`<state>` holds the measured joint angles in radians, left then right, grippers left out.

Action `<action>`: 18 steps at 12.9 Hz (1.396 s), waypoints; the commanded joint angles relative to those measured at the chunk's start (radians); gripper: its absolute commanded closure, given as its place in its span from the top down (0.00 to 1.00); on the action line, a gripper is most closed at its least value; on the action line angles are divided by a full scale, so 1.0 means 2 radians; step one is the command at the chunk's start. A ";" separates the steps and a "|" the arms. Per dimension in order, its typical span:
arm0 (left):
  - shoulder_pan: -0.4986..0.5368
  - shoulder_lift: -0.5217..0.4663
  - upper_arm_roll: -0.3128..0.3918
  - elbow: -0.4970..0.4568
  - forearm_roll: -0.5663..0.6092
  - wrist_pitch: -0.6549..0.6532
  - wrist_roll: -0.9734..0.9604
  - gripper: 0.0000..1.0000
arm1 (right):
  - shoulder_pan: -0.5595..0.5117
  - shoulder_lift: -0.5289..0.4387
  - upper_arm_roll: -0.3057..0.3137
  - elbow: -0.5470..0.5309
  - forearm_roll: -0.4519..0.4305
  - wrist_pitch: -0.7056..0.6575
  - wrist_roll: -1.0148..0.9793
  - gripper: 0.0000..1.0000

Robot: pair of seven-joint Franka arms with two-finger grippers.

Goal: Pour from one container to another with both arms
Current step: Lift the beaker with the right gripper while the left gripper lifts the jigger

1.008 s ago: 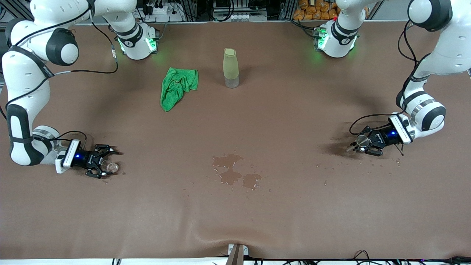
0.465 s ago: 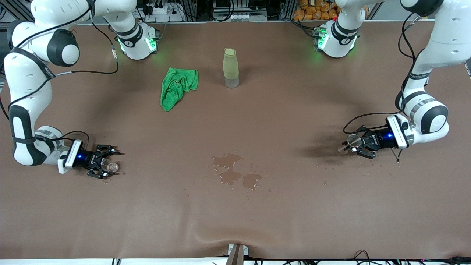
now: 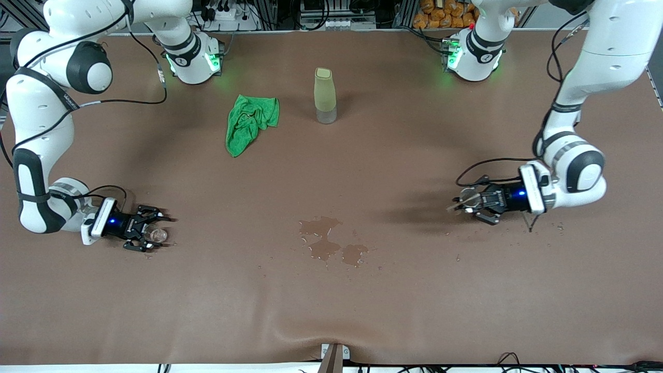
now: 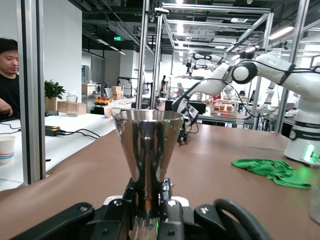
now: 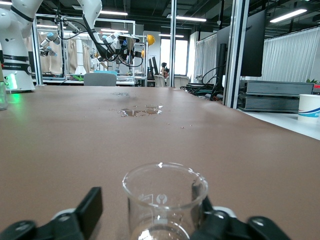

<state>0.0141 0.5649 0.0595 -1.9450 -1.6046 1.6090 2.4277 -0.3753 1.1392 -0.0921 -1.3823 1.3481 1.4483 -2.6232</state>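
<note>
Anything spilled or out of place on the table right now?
Yes. A puddle of liquid darkens the brown mat mid-table, nearer the front camera than the olive bottle, with droplets scattered toward the left arm's end. A crumpled green cloth lies beside the bottle, unused.

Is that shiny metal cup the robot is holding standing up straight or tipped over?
Upright: in the left wrist view the steel jigger stands vertical, rim level on top, waist clamped in the left gripper.
</note>
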 commanded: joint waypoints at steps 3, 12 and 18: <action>-0.083 -0.021 0.005 -0.020 -0.103 0.073 -0.007 0.00 | 0.001 0.008 0.001 0.003 0.015 -0.002 -0.001 0.25; -0.134 -0.016 0.002 -0.027 -0.179 0.117 0.016 0.00 | 0.009 0.005 0.002 0.003 0.014 -0.059 0.042 0.00; -0.135 -0.008 -0.011 -0.022 -0.212 0.117 0.029 0.00 | 0.053 0.000 0.005 0.003 0.008 -0.093 0.102 0.00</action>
<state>-0.2473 0.5645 0.0521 -1.9773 -1.9608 1.8306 2.4505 -0.3053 1.1410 -0.0795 -1.3826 1.3515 1.2860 -2.4710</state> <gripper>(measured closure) 0.793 0.859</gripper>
